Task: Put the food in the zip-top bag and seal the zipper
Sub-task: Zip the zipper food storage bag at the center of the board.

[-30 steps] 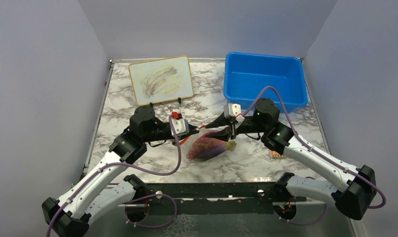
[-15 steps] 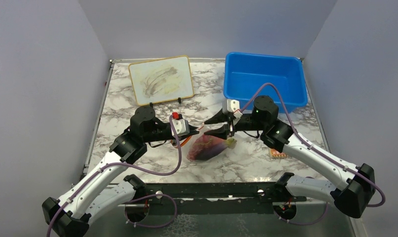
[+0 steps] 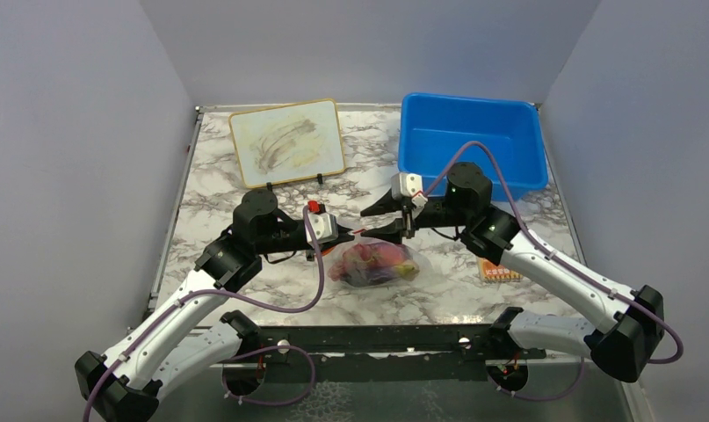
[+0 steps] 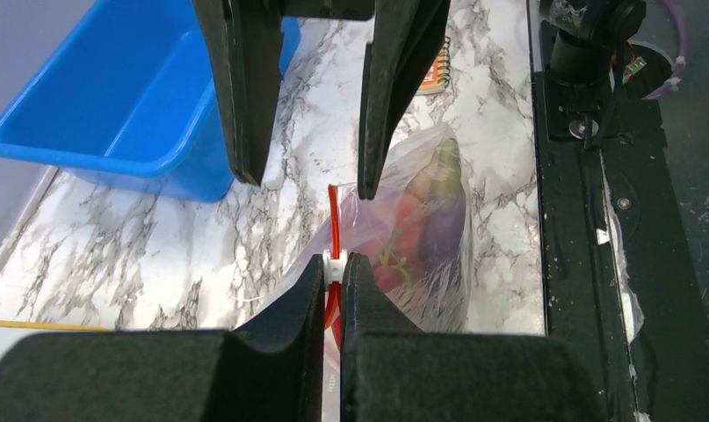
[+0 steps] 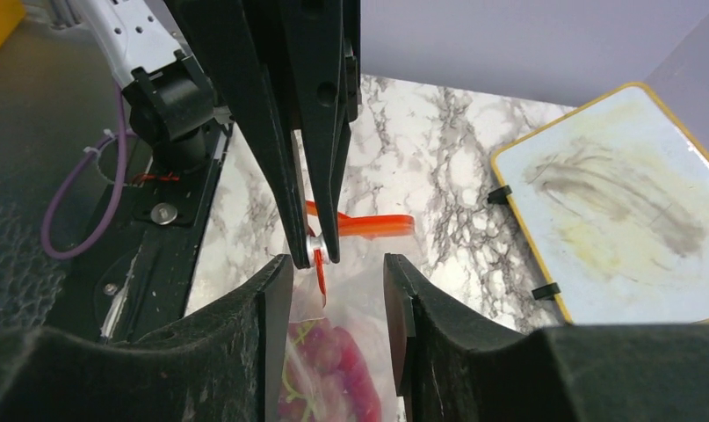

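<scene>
The left tool (image 4: 333,264) was pressed together on the zipper (image 4: 333,211), pinching the thin orange-red strip at a small white piece that may have been a slider; the views did not settle that. Facing it, tip to tip, the right tool (image 4: 305,186) was spread wide, one finger on each side of the strip and touching neither the strip nor the plastic.

Below the pinch, the zip-top bag (image 3: 372,262) sagged down to the marble bench (image 3: 245,185), midway between the two arms and toward the near edge. The food (image 4: 403,237) lay inside as a red, purple and green cluster, with none seen loose on the bench.

The step in hand looked like the seal. To do it well, the right tool should probably close squarely on the strip just beside the left pinch. It should then run along the strip while the left tool holds it taut, so the two halves meet without a pucker. Catching the bag's film instead of the strip would be the risk.

The strip's long axis ran roughly from one tool toward the other, across the bench. The mouth was held up while the body bulged toward the arm bases. A blue bin (image 3: 469,141) stood at the far right and a whiteboard (image 3: 286,141) at the far left.
</scene>
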